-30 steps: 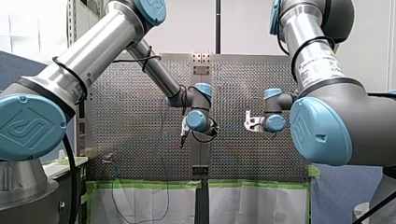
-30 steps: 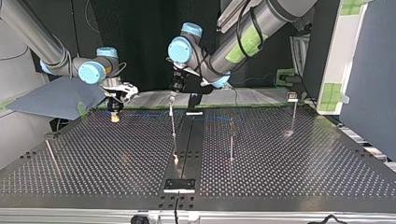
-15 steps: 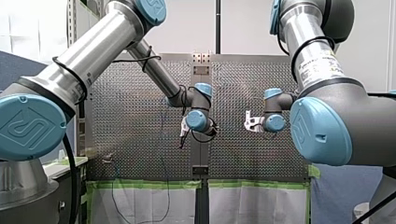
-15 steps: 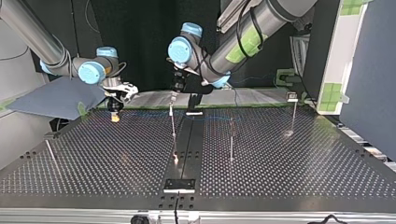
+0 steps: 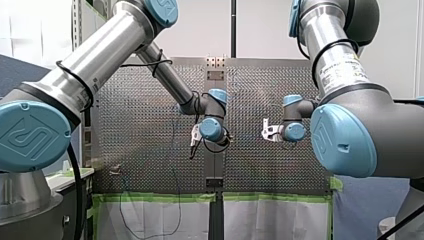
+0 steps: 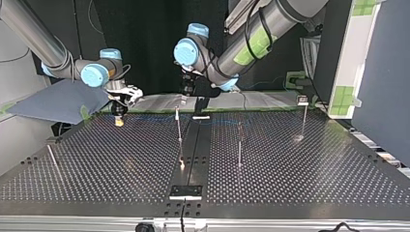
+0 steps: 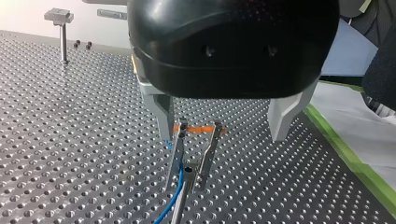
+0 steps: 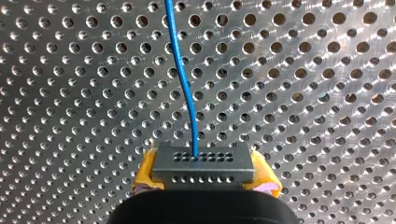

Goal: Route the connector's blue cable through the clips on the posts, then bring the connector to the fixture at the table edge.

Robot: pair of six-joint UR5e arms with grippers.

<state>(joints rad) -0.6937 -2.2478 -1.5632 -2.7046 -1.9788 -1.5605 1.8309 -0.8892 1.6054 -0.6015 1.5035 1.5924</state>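
We have the connector (image 8: 204, 167) clamped between the yellow pads (image 8: 145, 171) of our right gripper (image 8: 204, 182), its holed face turned away from the fingers. The blue cable (image 8: 183, 79) leaves that face from a hole near its middle and runs ahead of the fingers, with a slight bend, over the perforated table (image 8: 303, 93). The metal fingers (image 7: 163, 114) of our left gripper (image 7: 222, 137) stand wide apart and hold nothing. Between them, closer to one finger than the other, sits a clip (image 7: 208, 154) of two thin prongs atop a post (image 7: 177, 216), with an orange band (image 7: 198, 129) across the prong tips. The cable climbs beside that post and reaches the prong next to the nearer fingertip; we cannot tell whether it sits inside the clip. Ahead of these fingers and well off to one side, a second post (image 7: 62, 39) with a flat head stands on the table. In the top view our right gripper hangs low over the table, well apart from our left gripper, whose fingers hover at the clip.
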